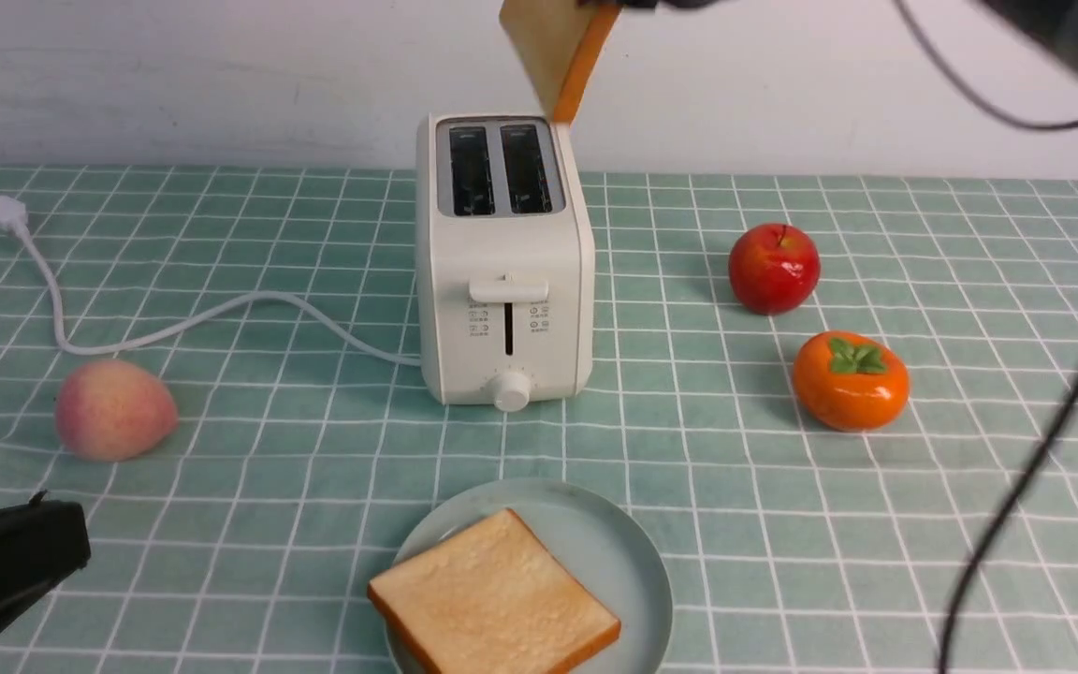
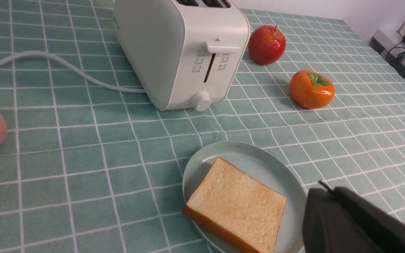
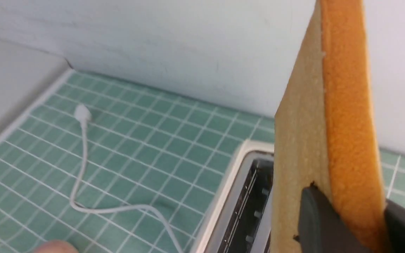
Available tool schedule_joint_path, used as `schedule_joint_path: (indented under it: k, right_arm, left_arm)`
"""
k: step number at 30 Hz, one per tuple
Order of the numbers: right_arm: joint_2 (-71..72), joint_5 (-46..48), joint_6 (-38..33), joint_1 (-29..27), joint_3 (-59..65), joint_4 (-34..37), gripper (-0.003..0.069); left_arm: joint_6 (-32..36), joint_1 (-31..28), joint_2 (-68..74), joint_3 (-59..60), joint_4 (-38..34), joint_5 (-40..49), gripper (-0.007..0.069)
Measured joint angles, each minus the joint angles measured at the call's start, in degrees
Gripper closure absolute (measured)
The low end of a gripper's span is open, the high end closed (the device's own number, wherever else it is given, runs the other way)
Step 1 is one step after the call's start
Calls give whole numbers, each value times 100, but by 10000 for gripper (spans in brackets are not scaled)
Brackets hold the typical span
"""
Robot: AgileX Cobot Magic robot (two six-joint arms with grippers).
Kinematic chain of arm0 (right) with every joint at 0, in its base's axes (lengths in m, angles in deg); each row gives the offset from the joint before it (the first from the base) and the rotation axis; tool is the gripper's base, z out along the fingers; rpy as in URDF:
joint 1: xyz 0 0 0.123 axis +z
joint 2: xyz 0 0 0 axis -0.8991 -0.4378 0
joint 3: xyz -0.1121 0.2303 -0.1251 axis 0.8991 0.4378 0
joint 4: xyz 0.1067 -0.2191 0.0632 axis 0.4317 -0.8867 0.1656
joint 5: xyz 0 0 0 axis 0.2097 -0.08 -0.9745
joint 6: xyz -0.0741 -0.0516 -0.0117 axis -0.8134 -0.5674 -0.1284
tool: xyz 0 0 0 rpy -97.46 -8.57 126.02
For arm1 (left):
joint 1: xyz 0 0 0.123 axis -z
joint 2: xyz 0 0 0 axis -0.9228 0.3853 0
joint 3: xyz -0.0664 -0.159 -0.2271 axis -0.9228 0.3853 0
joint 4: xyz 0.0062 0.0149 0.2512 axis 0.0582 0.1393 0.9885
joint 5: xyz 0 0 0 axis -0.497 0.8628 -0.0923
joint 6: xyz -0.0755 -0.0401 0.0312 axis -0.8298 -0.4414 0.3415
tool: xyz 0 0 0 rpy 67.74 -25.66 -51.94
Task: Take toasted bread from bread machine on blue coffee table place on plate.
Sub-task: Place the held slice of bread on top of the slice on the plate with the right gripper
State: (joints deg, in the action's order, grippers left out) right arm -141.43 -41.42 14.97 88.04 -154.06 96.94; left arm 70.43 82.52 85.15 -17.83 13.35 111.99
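The cream-white bread machine (image 1: 502, 262) stands mid-table with both slots empty; it also shows in the left wrist view (image 2: 181, 52). One slice of toasted bread (image 1: 492, 599) lies flat on the pale blue-green plate (image 1: 614, 548) at the front; the left wrist view shows this slice (image 2: 236, 209) and the plate (image 2: 258, 165) too. A second slice (image 1: 558, 47) hangs on edge above the toaster's back right corner, held by my right gripper (image 3: 350, 214), which is shut on it (image 3: 343, 105). My left gripper (image 2: 329, 191) is shut and empty, high above the table, left of the plate.
On the teal gridded table (image 1: 221, 562) lie a peach (image 1: 113, 409) at left, a red apple (image 1: 774, 267) and an orange persimmon (image 1: 851, 379) at right. The toaster's white cord (image 1: 174, 323) runs left to its plug. A wall stands behind.
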Motion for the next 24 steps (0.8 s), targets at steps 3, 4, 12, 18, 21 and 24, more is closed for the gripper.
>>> schedule_joint_path:
  k: [3, 4, 12, 18, 21, 24]
  right_arm:
    - [619, 609, -15, -146, -25, -43, 562]
    - [798, 923, -34, -219, -25, -88, 562]
    - [1778, 3058, -48, -666, -25, -835, 562]
    - [2449, 3154, 56, -766, 831, -507, 562]
    - [2652, 3154, -82, -766, 1698, 395, 562]
    - [2646, 3154, -545, -766, 2616, 1432, 562]
  left_arm:
    - [0, 0, 0, 0, 68, -13, 638]
    - [0, 0, 0, 0, 106, -8, 638]
    - [0, 0, 0, 0, 183, 130, 638]
    - [0, 0, 0, 0, 187, 229, 638]
    - [0, 0, 0, 0, 187, 261, 638]
    - [0, 0, 0, 0, 191, 265, 638]
